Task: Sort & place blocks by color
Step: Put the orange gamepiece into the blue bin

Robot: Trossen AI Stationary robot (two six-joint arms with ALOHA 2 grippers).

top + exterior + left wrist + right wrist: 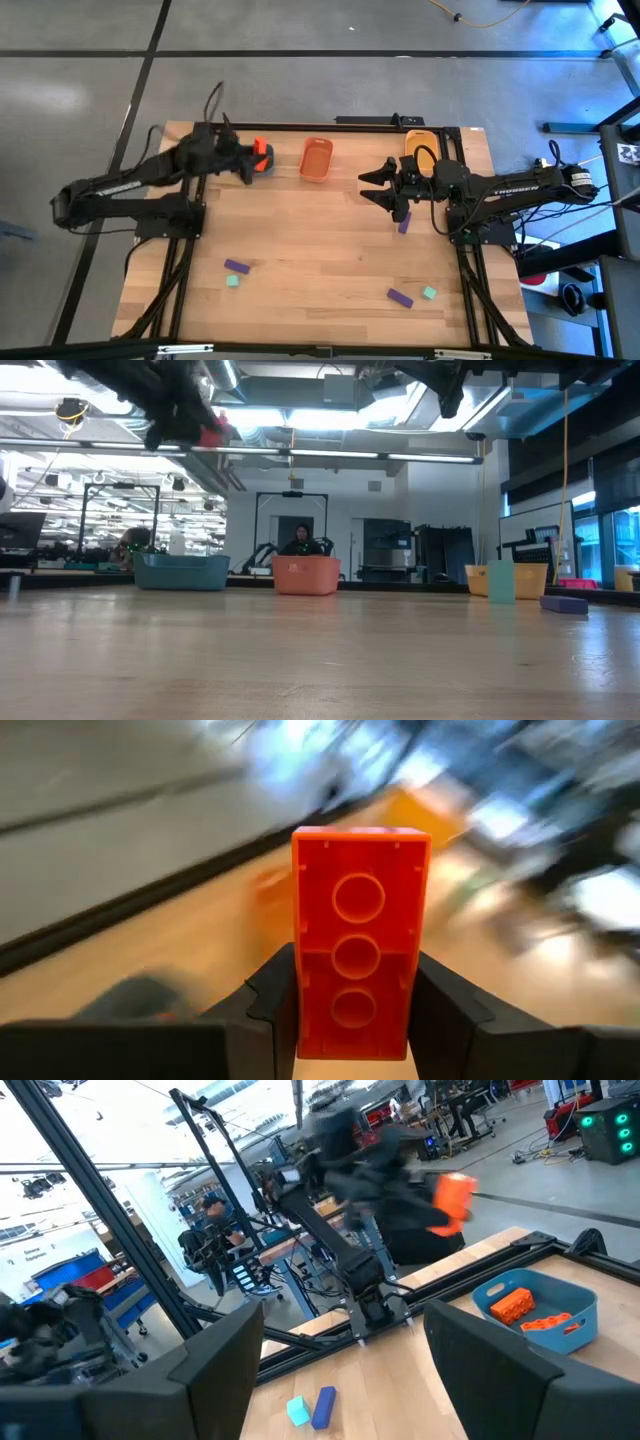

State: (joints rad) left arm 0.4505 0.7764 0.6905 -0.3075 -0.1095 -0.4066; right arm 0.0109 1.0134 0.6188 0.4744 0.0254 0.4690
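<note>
An orange-red oblong brick (360, 940) was observed clamped between the dark fingers of the left gripper (258, 160), held in the air near the counter's far left part. The brick's hollow underside, glossy plastic with three round tubes in a row, faced the left wrist camera. The blue-grey rounded tray (537, 1311) was seen to contain orange-red bricks (530, 1312). The orange tray (316, 158) stood at the far edge near the middle; the yellow tray (420, 148) stood further right, partly covered by the right arm.

The right gripper (375, 186) was noted above the counter beside the yellow tray, its two broad dark fingers (215, 1365) spread apart and empty. A purple brick (404, 224) lay just under the right arm.

On the pale wood-grain counter (320, 250), four loose blocks were recorded near the front: a purple brick (236, 266) with a mint-green cube (232, 281) close by on the left, and a second purple brick (400, 297) with a mint-green cube (428, 293) on the right. A person (300, 540) was visible behind the counter in the low view.
</note>
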